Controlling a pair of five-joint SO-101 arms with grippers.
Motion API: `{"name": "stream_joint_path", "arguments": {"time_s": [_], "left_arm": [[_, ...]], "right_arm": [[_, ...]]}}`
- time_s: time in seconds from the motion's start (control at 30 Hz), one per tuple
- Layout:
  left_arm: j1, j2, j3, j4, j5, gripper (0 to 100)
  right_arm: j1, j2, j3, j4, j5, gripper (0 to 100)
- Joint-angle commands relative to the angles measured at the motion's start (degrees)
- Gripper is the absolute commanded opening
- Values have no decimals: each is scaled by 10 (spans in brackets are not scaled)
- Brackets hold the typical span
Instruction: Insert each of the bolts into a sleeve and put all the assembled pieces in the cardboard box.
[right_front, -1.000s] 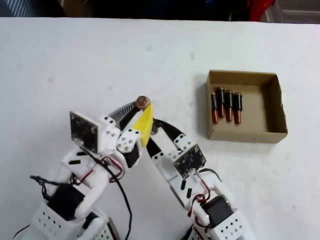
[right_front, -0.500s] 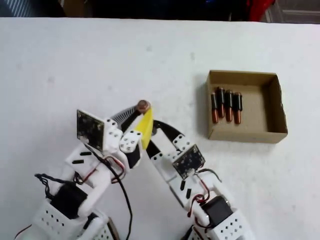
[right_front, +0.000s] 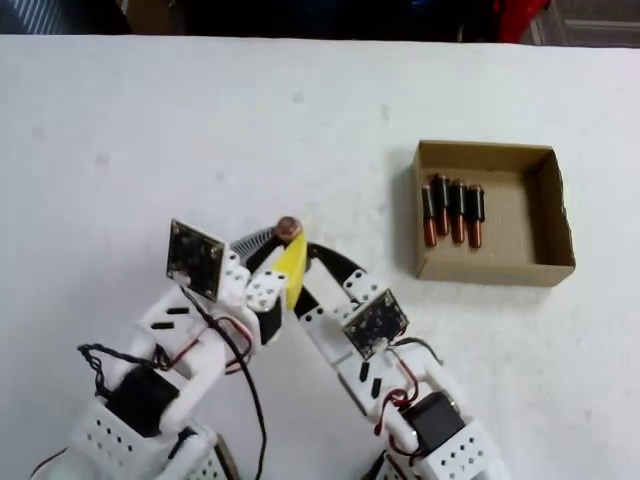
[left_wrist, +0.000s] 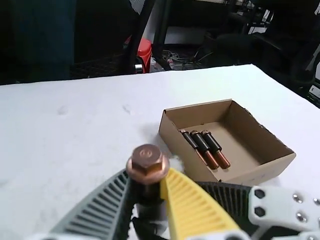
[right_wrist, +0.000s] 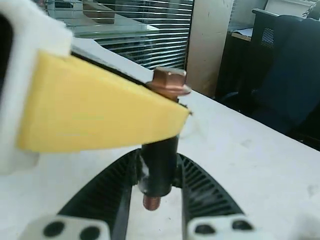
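A copper bolt (right_front: 288, 226) stands upright with its hex head (left_wrist: 147, 162) up, between the grey and yellow fingers (left_wrist: 187, 202) of my left gripper (right_front: 283, 237), which is shut on it. Its shank runs down through a black sleeve (right_wrist: 159, 160), and the copper tip (right_wrist: 151, 201) pokes out below. My right gripper (right_wrist: 157, 167) is shut on that sleeve with its black ribbed fingers (right_wrist: 205, 192). Both grippers meet left of the cardboard box (right_front: 487, 148). Several assembled pieces (right_front: 452, 212) lie side by side against the box's left wall (left_wrist: 175, 131).
The box sits on the white table (right_front: 200, 120) at the right, a short way from the grippers. Both arm bodies crowd the near edge. Dark room clutter lies beyond the far edge.
The left wrist has swung to the right and its camera board has moved with it. The bolt head has shifted slightly toward the near side. The right arm has barely moved.
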Motion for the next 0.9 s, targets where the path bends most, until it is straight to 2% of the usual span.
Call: {"name": "stream_joint_path", "arguments": {"time_s": [0.0, 0.2, 0.3, 0.5, 0.87], "left_arm": [[-10, -4, -1, 0, -2, 36], [-12, -4, 2, 3, 2, 273], [-12, -4, 1, 0, 3, 334], [-12, -4, -2, -1, 2, 378], [-32, -4, -1, -37, -2, 373]], "right_arm": [[5, -7, -5, -16, 8, 16], [5, -7, 1, -16, 8, 16], [5, -7, 1, -16, 8, 16], [5, -7, 1, -16, 8, 16], [5, -7, 4, -16, 8, 16]]}}
